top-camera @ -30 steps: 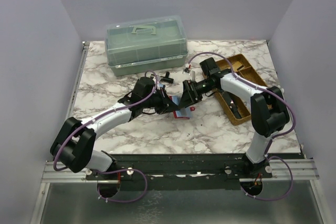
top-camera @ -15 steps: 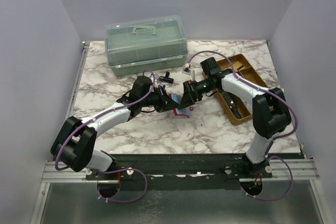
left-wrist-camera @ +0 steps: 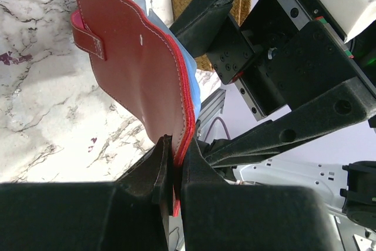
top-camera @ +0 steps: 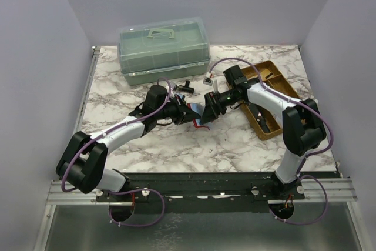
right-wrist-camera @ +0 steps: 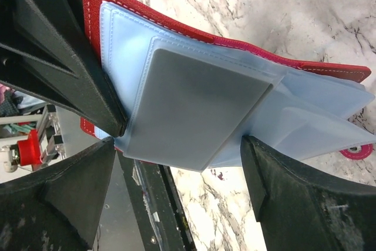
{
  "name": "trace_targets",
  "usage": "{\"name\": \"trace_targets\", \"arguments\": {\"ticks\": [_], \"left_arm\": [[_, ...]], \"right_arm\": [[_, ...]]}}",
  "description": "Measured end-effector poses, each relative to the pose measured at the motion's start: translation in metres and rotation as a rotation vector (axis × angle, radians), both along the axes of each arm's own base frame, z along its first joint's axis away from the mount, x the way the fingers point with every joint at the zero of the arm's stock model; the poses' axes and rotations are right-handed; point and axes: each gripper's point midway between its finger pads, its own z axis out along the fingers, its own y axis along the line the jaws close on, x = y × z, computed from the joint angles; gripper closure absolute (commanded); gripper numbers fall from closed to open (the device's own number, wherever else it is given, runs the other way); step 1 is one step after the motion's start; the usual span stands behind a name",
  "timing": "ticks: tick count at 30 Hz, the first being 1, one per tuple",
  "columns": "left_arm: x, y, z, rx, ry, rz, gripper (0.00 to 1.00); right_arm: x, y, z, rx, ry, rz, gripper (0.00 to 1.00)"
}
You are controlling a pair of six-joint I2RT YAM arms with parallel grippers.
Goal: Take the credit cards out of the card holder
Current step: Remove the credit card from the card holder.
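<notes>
Over the table (top-camera: 235,145), the card holder (left-wrist-camera: 147,69) juts lengthwise from the left claw (left-wrist-camera: 175,152).

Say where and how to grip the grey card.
Probably pinch the grey card on its flat faces at the edge nearest the right tool, coming from the open blue side; the left tool holds the card holder by its red cover.
</notes>
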Motion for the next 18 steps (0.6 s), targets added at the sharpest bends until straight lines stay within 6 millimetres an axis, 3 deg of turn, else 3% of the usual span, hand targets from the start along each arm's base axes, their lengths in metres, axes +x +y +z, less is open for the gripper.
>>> {"name": "trace_targets", "arguments": {"ticks": [9,13,18], "left_arm": [[-0.001,0.003,-0.002,0.000,0.002,0.007,1.00],[-0.004,0.006,0.002,-0.006,-0.010,0.009,1.00],[-0.006,0.010,0.002,0.000,-0.013,0.012,1.00]], "right_arm": [[0.003,-0.002,0.001,-0.030,-0.011,-0.029,0.20],[0.002,-0.004,0.004,-0.034,-0.022,-0.038,0.31],[0.001,-0.002,0.005,-0.034,-0.017,-0.037,0.32]]}}
